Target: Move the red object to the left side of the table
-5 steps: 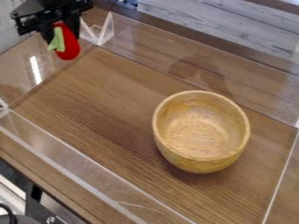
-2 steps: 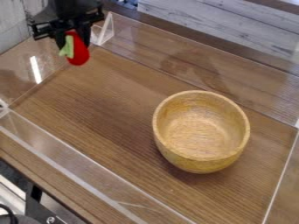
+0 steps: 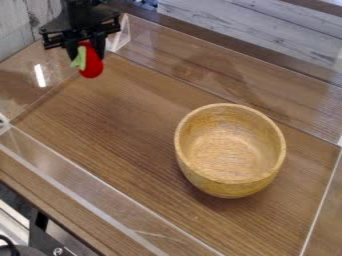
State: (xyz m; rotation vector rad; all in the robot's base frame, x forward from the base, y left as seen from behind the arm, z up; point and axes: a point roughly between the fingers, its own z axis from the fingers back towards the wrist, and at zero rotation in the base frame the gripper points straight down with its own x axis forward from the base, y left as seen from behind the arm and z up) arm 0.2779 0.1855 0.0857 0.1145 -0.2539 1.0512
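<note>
Lately lowered: end effector (image 3: 86,52), upper left of frame, partly closed on red toy fruit (image 3: 90,62), nearer desk (image 3: 134,120); release pending.

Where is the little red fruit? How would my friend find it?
Start at the brown wooden table with clear walls and look to its far-left corner, away from the big wooden bowl. There a black gripper holds the red toy fruit. It is the only small, shiny red thing, with a bit of green on it.
</note>
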